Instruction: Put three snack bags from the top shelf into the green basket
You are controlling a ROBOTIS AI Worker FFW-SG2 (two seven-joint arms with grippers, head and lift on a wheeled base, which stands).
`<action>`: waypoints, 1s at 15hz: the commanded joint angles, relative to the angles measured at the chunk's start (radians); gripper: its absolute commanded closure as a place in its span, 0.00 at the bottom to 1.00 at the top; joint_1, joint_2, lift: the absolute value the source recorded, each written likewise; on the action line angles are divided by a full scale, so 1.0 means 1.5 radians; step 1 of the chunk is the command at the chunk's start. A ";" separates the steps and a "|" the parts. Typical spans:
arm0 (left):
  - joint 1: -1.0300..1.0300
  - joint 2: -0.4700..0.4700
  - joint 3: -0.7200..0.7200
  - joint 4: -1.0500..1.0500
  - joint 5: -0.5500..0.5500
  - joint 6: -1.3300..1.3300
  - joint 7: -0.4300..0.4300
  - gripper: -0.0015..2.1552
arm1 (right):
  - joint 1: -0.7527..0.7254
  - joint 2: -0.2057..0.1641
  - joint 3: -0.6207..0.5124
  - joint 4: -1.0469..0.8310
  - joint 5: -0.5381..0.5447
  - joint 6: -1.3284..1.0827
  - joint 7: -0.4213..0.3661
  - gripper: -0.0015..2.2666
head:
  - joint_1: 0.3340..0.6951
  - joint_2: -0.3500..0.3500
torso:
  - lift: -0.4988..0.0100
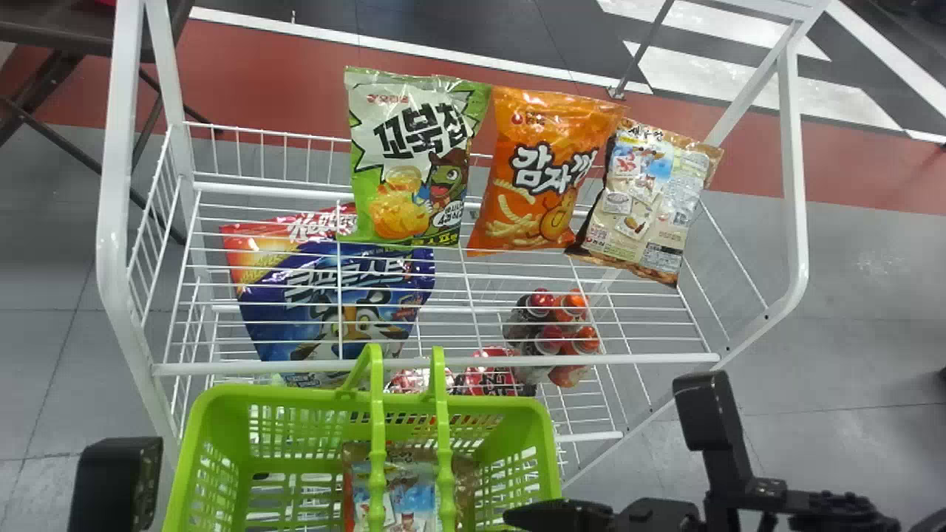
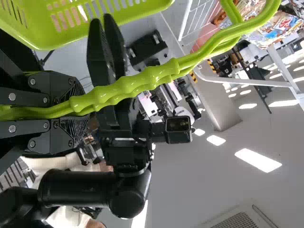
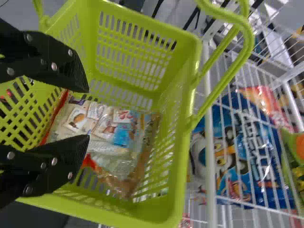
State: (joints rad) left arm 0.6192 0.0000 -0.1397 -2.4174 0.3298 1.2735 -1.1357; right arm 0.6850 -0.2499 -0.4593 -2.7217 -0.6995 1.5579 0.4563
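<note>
Since we see at least one bag (image 3: 102, 130) in the basket (image 3: 192, 90), just beyond our right gripper (image 3: 88, 114), we judge the task begun. We cannot tell whether a second lies under it. That gripper is spread wide with nothing between its fingers, while our left gripper (image 2: 78, 107) is closed round the handles (image 2: 128, 88). Farther out from both, a green bag (image 1: 410, 155), an orange bag (image 1: 543, 166) and a brown bag (image 1: 643, 199) wait on the top shelf (image 1: 628, 360); probably one or two must follow.
</note>
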 commanded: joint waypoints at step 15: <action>0.009 -0.002 -0.012 0.011 -0.003 0.012 0.003 0.82 | -0.202 0.060 0.246 0.188 0.283 -0.552 -0.105 0.05 | 1.00 0.00 | 0.89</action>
State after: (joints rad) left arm 0.6367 0.0000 -0.1574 -2.4050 0.3256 1.2805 -1.1304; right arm 0.4376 -0.1667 -0.1371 -2.5196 -0.3064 0.7982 0.3202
